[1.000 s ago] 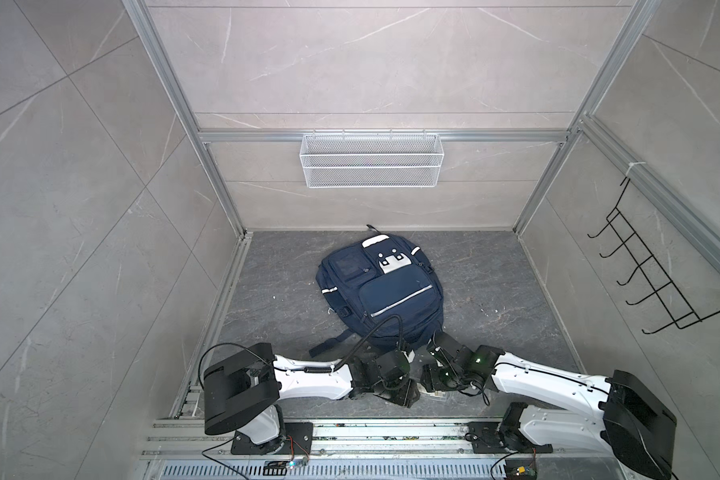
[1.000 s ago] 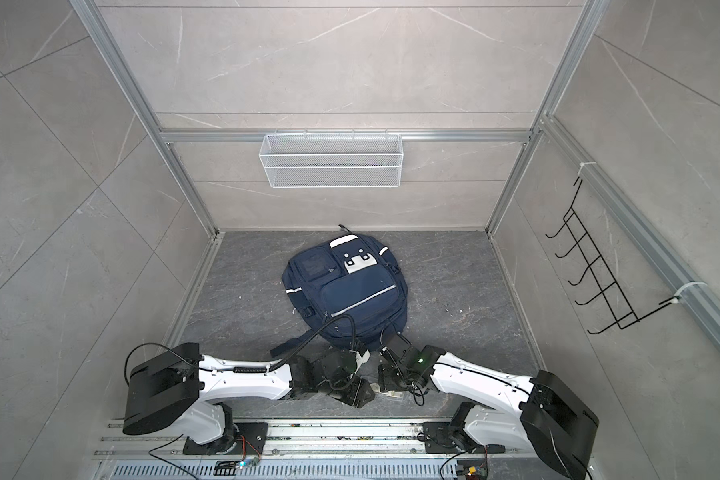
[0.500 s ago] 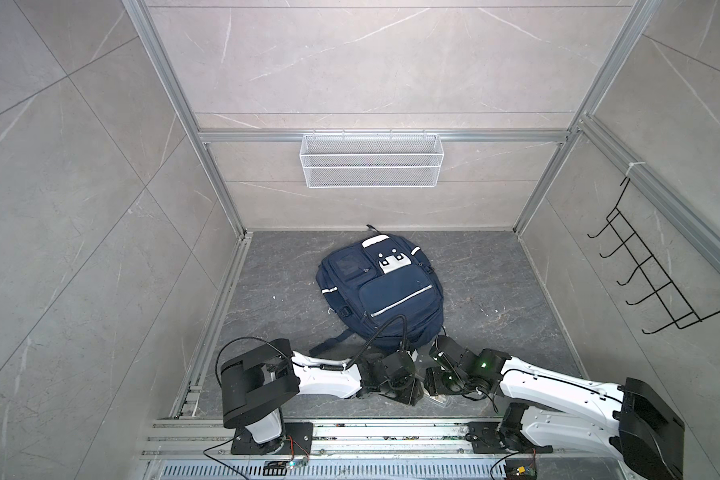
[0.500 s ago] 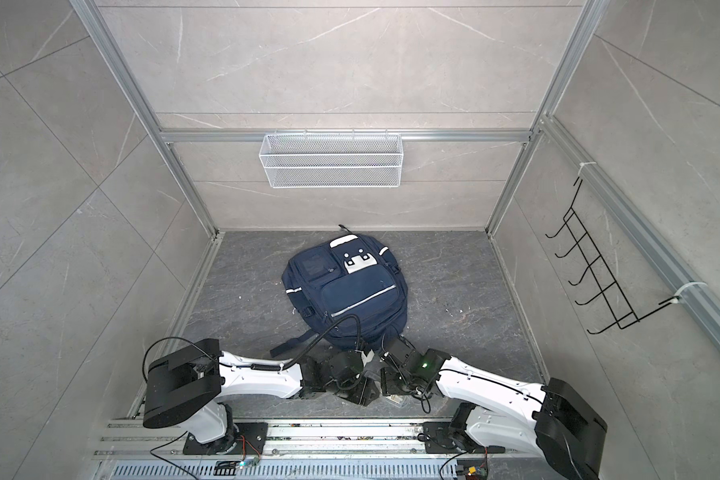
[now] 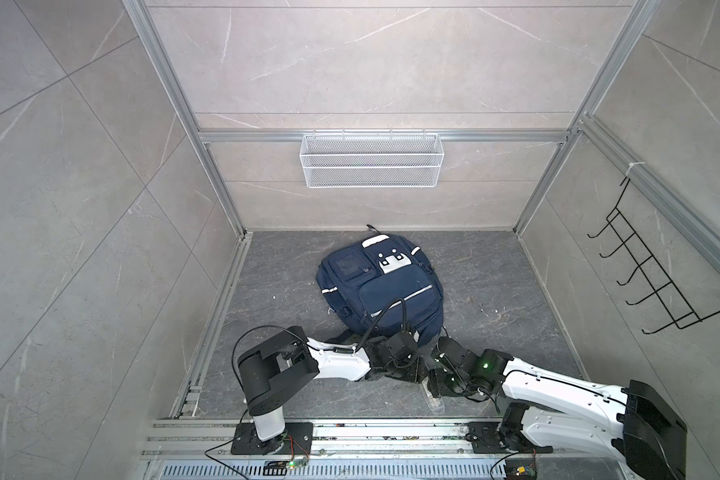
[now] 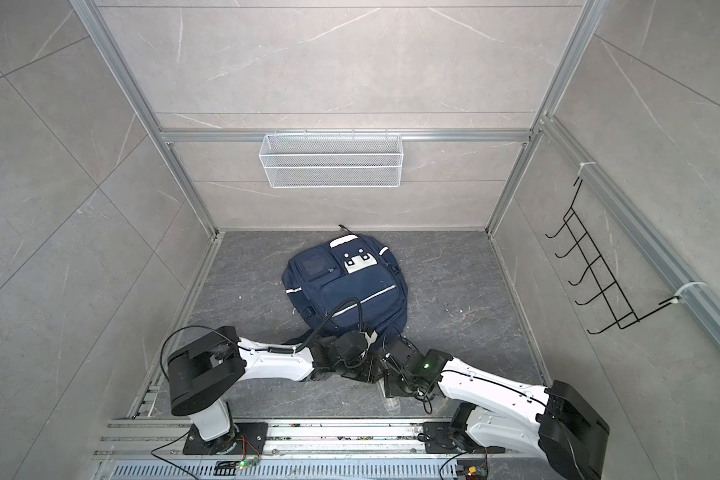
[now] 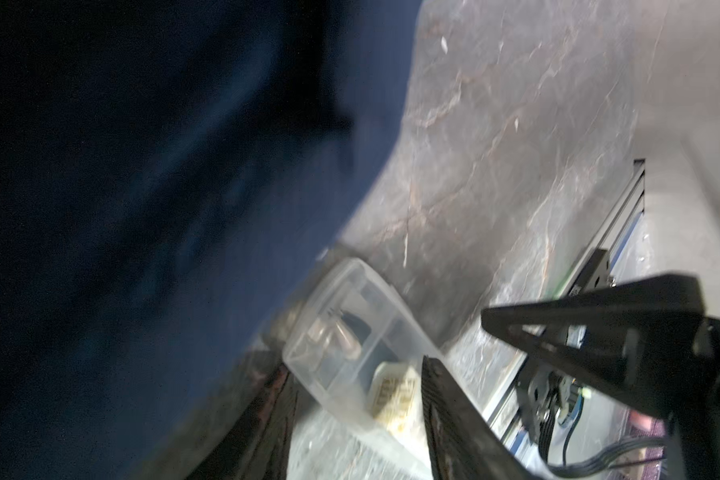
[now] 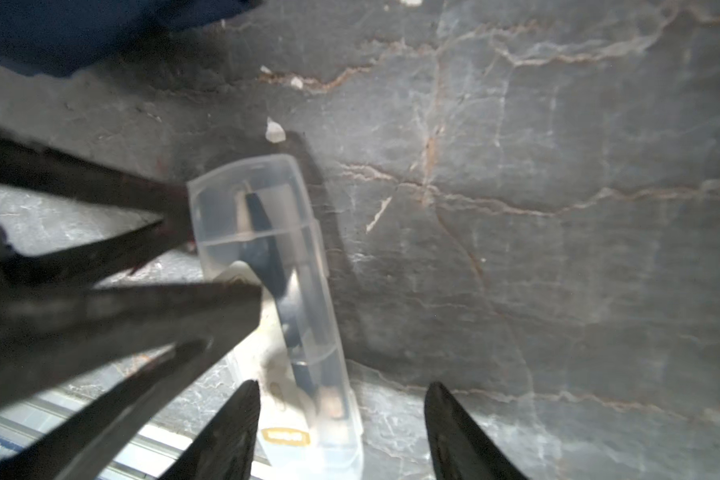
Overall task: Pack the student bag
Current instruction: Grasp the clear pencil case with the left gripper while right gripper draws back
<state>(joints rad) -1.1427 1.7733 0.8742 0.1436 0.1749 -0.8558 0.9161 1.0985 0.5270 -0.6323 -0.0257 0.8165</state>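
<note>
While the student bag (image 5: pixel 381 286) lies mid-way on the floor (image 5: pixel 495 291), nearer its back edge, a clear case (image 8: pixel 262 232) sits near the front edge.
Your left gripper (image 7: pixel 355 361) straddles the case; whether it pinches, you cannot tell; your right gripper (image 8: pixel 342 383) stands spread, the case's end between its jaws.

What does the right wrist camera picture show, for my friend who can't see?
A long clear plastic case with dark pen-like things inside lies on the dark grey veined floor, its near end between the right gripper's open black jaws. The left gripper's black jaws reach toward it from the side, and the navy-blue fabric student bag fills one corner.
</note>
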